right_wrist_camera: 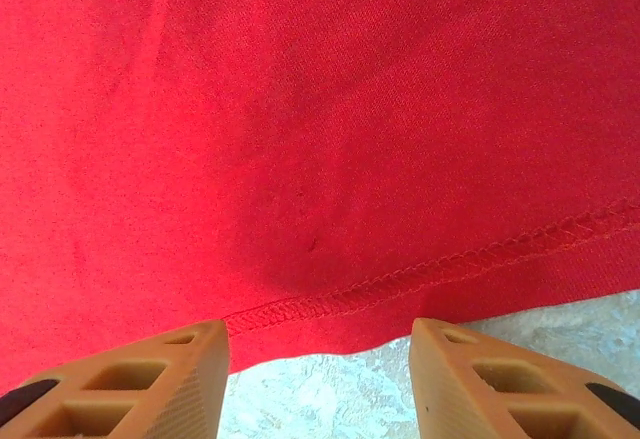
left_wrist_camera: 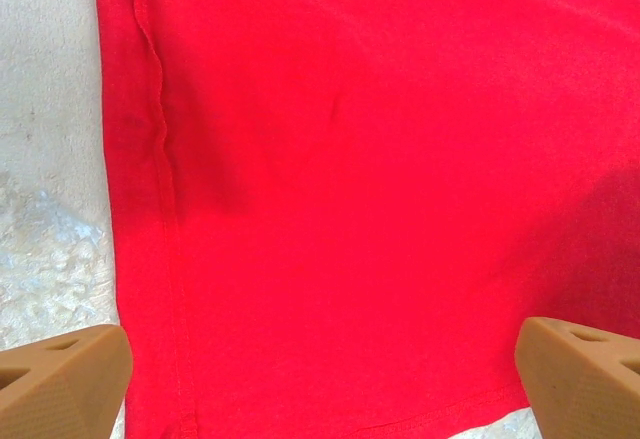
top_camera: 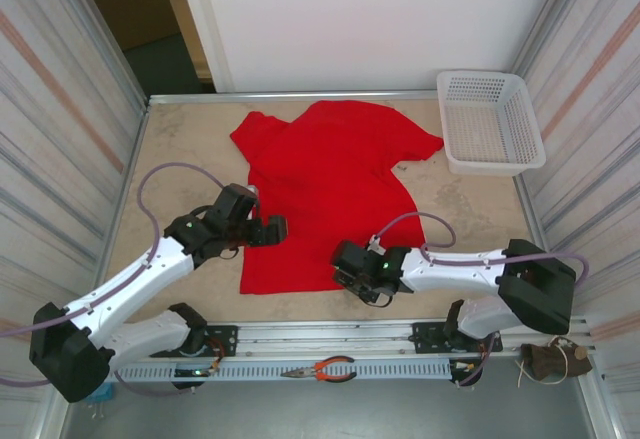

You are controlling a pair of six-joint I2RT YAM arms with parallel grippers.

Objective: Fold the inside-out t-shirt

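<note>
The inside-out t-shirt (top_camera: 330, 174) lies spread flat on the table, bright red, neck end far and bottom hem near. My left gripper (top_camera: 272, 229) hovers over its left side, open wide; in the left wrist view the red cloth (left_wrist_camera: 380, 159) with its side seam (left_wrist_camera: 165, 189) lies between the tan fingers (left_wrist_camera: 70, 379). My right gripper (top_camera: 345, 271) sits low at the shirt's near right hem. In the right wrist view its jaws stand apart around the stitched hem (right_wrist_camera: 420, 274), with no cloth pinched between the fingers (right_wrist_camera: 170, 379).
A white plastic basket (top_camera: 490, 124) stands at the table's far right corner. Orange-handled pliers (top_camera: 325, 369) lie on the rail in front of the arm bases. Bare table surface (top_camera: 180, 149) runs along the shirt's left side, with walls close on both sides.
</note>
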